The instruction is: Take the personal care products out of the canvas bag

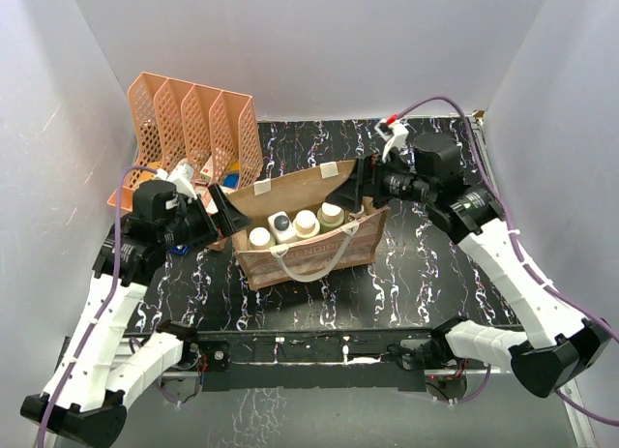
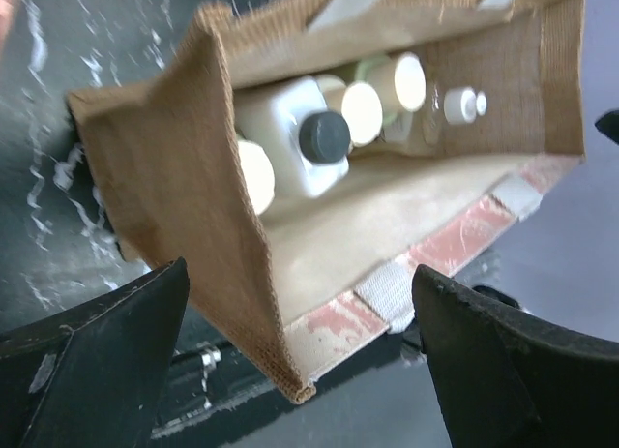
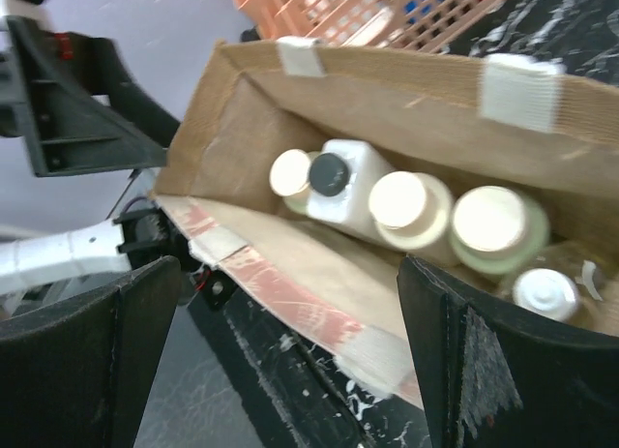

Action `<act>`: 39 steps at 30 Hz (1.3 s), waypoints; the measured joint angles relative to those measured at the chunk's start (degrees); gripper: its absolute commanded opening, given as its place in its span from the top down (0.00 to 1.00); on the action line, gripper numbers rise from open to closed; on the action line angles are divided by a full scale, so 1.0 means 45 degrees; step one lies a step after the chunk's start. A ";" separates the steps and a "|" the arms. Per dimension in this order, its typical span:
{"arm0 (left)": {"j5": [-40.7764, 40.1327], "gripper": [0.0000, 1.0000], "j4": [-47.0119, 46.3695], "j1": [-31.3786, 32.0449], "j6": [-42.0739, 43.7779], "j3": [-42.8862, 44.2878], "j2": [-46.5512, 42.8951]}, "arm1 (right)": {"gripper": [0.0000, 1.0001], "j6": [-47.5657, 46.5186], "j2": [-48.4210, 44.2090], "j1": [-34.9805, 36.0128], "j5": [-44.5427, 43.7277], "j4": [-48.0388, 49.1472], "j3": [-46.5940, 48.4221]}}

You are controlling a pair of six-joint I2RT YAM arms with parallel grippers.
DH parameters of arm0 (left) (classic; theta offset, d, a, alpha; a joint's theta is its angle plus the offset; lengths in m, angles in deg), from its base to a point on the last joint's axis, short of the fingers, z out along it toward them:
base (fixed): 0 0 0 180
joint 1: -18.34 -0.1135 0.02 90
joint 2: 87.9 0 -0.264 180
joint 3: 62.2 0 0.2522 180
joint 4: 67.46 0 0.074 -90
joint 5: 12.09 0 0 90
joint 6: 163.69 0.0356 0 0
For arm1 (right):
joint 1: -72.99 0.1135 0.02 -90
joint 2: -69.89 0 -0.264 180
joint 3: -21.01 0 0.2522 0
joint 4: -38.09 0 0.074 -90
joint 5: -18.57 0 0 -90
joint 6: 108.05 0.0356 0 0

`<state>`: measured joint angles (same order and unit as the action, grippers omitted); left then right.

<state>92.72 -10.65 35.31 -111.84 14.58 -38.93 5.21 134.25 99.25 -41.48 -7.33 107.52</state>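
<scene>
The tan canvas bag [image 1: 319, 256] stands upright mid-table with white handles and reddish print. Inside it, several personal care products stand in a row: cream-capped bottles [image 1: 307, 221], a white bottle with a dark cap [image 2: 324, 136] and a small clear one with a white cap [image 2: 464, 104]. My left gripper [image 1: 232, 216] hangs open above the bag's left end, and the bag's corner [image 2: 290, 371] shows between its fingers. My right gripper [image 1: 353, 192] is open above the right end, looking down on the bottles [image 3: 398, 199] and the front rim [image 3: 290, 293]. Neither holds anything.
An orange-pink mesh rack [image 1: 193, 124] stands behind my left arm at the back left, with small boxes and blue items in its slots. White walls close in the black marbled table [image 1: 426, 264] on three sides.
</scene>
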 measured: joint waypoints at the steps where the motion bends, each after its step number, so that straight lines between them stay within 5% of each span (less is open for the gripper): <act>1: 0.0384 0.03 -0.0049 0.0000 -0.0102 -0.0272 -0.0097 | 0.02 0.0068 0.0097 0.0277 0.0092 0.0126 -0.0005; 9: 0.2948 0.03 -0.0573 0.0000 -0.0427 -0.2385 0.0029 | 0.02 0.0617 -0.0379 0.1875 0.0282 0.1345 -0.2239; 24: 0.5013 0.05 -0.1647 -0.0005 -0.0729 -0.5960 -0.1661 | 0.02 0.1715 -0.3138 0.2229 -0.0121 0.2288 -0.6649; 35: 0.5338 0.07 -0.1836 0.0000 -0.0899 -0.6912 -0.2195 | 0.03 0.0913 0.0087 0.4303 -0.3147 0.0651 -0.3293; 39: 0.5285 0.07 -0.1797 -0.0005 -0.0899 -0.7004 -0.2278 | 0.12 0.0461 0.1637 0.5455 -0.4707 0.0413 -0.1734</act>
<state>116.50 -18.74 35.29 -115.88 -16.93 -49.18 7.29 141.62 123.79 -62.66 -5.47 99.72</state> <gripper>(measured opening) 0.934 0.938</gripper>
